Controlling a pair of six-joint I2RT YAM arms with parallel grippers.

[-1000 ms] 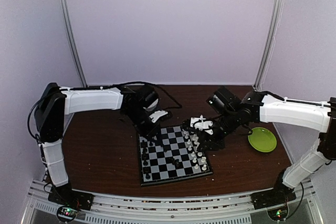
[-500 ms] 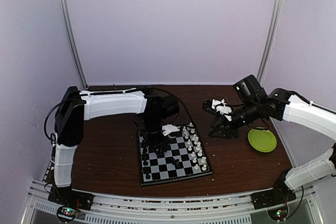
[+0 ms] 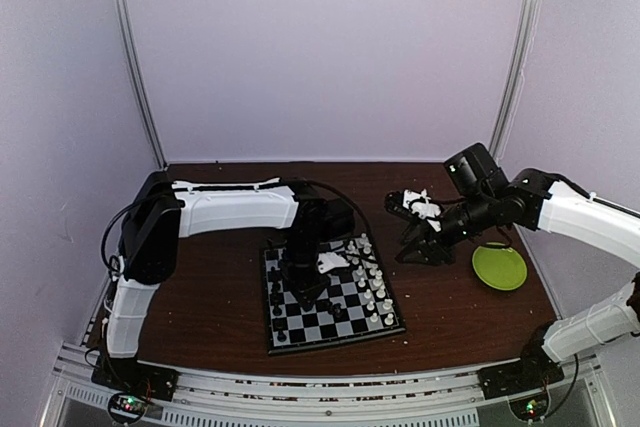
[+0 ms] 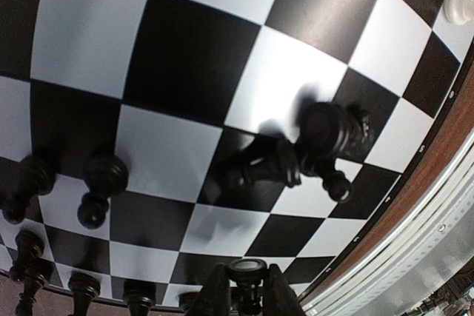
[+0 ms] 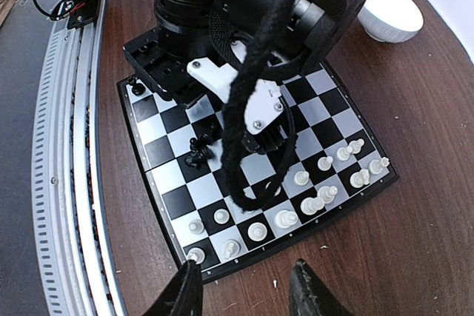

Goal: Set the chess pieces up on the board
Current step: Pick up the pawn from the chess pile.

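The board lies mid-table. White chess pieces stand along its right side and black ones along its left. Two or three black pieces lie toppled together on the middle squares; the right wrist view shows them too. My left gripper hovers low over the board's middle. It is shut on a small black chess piece, pinched between both fingers. My right gripper hangs open and holds nothing, above the table just off the board's right edge.
A green plate sits on the table at the right, close to my right arm. A white bowl stands behind the board. Pale crumbs dot the wood beside the board. The left arm's black cable loops above the squares.
My left arm has swung from the board's back left corner to over its middle, carrying the black piece. My right arm pulled back off the board's right side, then stayed still.
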